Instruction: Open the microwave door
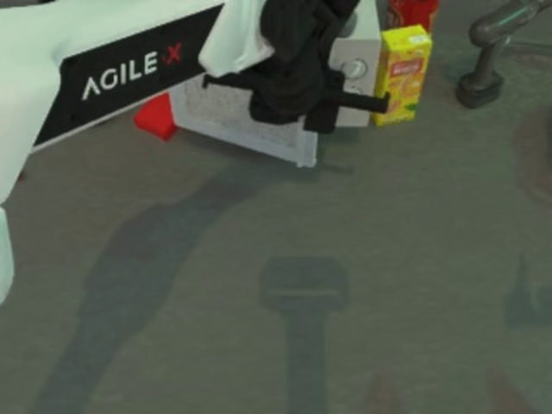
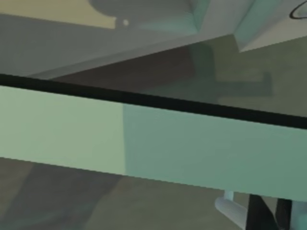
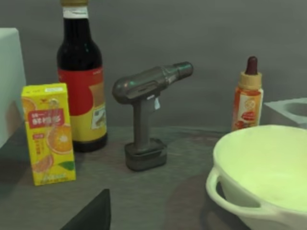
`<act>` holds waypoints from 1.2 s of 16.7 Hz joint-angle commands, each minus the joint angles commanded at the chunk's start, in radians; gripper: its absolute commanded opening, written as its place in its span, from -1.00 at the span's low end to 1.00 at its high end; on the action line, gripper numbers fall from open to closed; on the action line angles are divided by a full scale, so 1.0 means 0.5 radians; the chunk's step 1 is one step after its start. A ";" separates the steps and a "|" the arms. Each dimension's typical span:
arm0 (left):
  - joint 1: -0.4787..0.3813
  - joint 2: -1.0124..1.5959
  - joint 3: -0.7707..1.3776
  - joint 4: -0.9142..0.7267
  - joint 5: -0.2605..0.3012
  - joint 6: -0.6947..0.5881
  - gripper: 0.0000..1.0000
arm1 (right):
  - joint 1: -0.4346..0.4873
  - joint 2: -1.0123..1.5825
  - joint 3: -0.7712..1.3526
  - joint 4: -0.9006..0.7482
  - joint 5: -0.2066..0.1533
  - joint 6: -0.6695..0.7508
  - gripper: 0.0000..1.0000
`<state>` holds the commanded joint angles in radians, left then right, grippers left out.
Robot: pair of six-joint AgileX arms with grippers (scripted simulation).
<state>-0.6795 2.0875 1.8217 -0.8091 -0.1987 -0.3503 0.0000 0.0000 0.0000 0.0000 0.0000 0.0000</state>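
The white microwave (image 1: pixel 366 39) stands at the back of the table, its two round knobs facing forward. Its door (image 1: pixel 233 116), a white panel with a speckled mesh window, is swung partly out from the body. My left gripper (image 1: pixel 297 116) hangs over the door's free end. In the left wrist view the door (image 2: pixel 168 143) crosses as a pale band, with the cream interior (image 2: pixel 48 9) beyond it. The slim white handle (image 2: pixel 230 211) shows there just left of my left gripper's (image 2: pixel 271 215) dark fingers. Of my right gripper only one dark fingertip (image 3: pixel 96 213) shows.
A yellow carton (image 1: pixel 401 73) stands right beside the microwave, with a dark bottle (image 3: pixel 81 81) behind it. A grey drill (image 1: pixel 483 60), a small orange bottle (image 3: pixel 248 96) and a pale bowl (image 3: pixel 268 172) sit further right. A red object (image 1: pixel 155 116) lies left of the door.
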 joint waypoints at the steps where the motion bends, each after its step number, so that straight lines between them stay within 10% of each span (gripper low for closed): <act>1: 0.000 0.000 0.000 0.000 0.000 0.000 -1.00 | 0.000 0.000 0.000 0.000 0.000 0.000 1.00; 20: 0.003 -0.037 -0.076 0.027 0.030 0.046 -1.00 | 0.000 0.000 0.000 0.000 0.000 0.000 1.00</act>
<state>-0.6778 2.0692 1.7839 -0.7954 -0.1836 -0.3274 0.0000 0.0000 0.0000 0.0000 0.0000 0.0000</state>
